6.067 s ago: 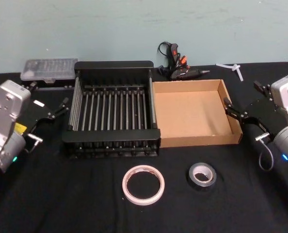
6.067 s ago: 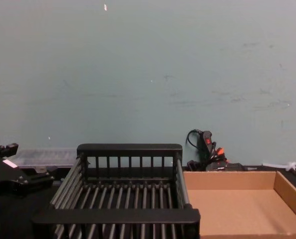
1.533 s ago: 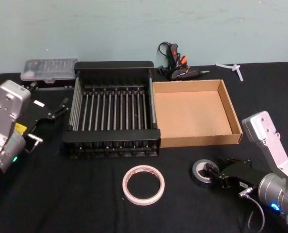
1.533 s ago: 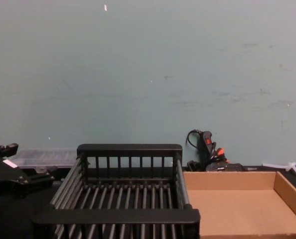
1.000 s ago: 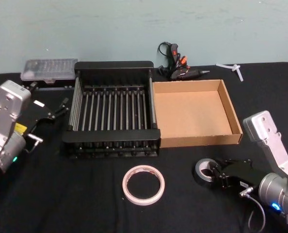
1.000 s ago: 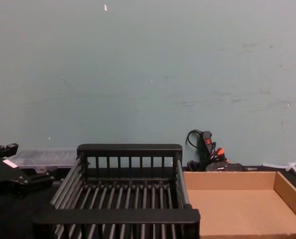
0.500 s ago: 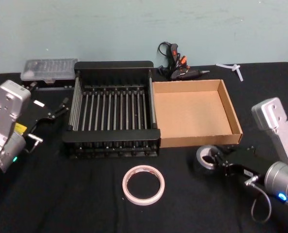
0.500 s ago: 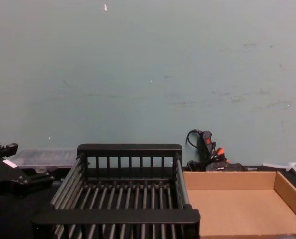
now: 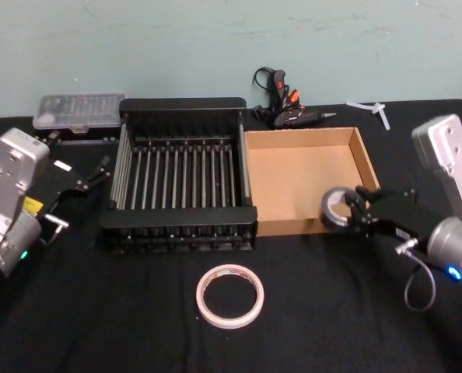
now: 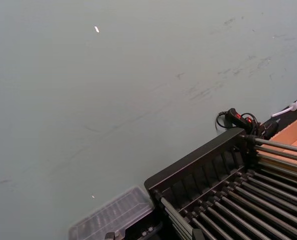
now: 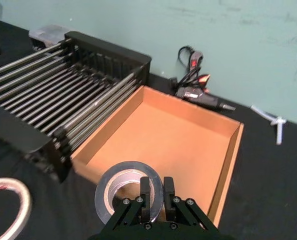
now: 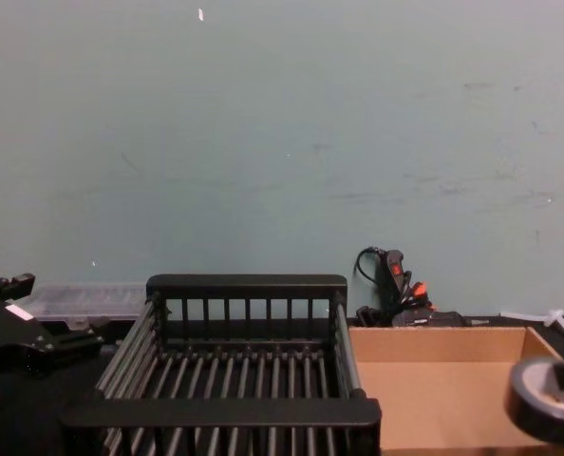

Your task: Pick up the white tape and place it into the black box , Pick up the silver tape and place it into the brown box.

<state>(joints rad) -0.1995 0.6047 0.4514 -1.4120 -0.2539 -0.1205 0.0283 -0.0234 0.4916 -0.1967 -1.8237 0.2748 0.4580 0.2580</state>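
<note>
I am clamping my right gripper [image 9: 354, 210] on the silver tape [image 9: 338, 208], holding it above the brown box [image 9: 293, 140]'s near right corner.

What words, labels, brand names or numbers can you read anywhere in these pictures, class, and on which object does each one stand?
None can be read.
White label on the left gripper: too small to read.
Red marks inside the white tape: too blurred to read.
Silver tape, held by the right gripper: no print visible.

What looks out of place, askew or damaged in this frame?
Nothing stands out. The right gripper holds the silver tape by its wall above the brown box's near edge. The white tape lies flat on the table, and the black box sits square.
</note>
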